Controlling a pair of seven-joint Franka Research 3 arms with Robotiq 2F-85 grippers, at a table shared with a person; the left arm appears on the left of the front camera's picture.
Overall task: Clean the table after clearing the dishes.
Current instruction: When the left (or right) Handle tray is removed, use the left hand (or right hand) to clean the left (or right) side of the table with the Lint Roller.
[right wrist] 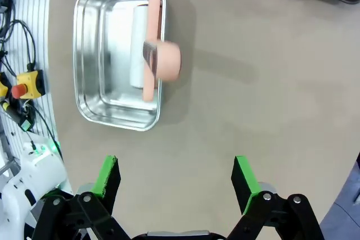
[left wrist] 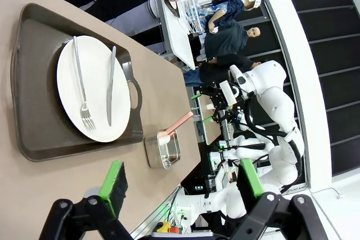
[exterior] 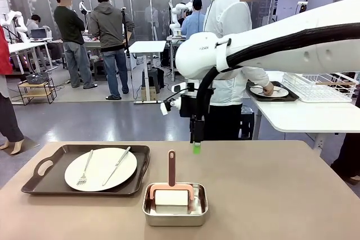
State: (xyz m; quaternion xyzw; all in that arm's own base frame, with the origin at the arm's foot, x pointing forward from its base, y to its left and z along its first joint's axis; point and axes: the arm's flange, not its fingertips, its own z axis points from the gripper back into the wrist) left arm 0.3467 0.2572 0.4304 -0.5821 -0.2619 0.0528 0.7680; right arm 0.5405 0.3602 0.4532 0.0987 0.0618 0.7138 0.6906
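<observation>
On the pinkish-brown table [exterior: 270, 184], at the left, a dark brown tray [exterior: 56, 182] holds a white plate [exterior: 101, 168] with a fork and a knife; the left wrist view shows the same plate [left wrist: 93, 88]. A second tray with a plate [exterior: 269, 91] lies on the white side table, and a person's hand rests on it. My right gripper [exterior: 196, 141] hangs over the table's far middle, open [right wrist: 175, 177], above bare tabletop beside the steel pan. My left gripper [left wrist: 183, 181] is open and holds nothing, high above the table.
A small steel pan [exterior: 175, 204] with a pink-handled white cleaning pad [right wrist: 147, 54] stands at the front centre. A person in a white hoodie stands at the far edge. A white wire rack [exterior: 320, 87] sits on the side table at the right.
</observation>
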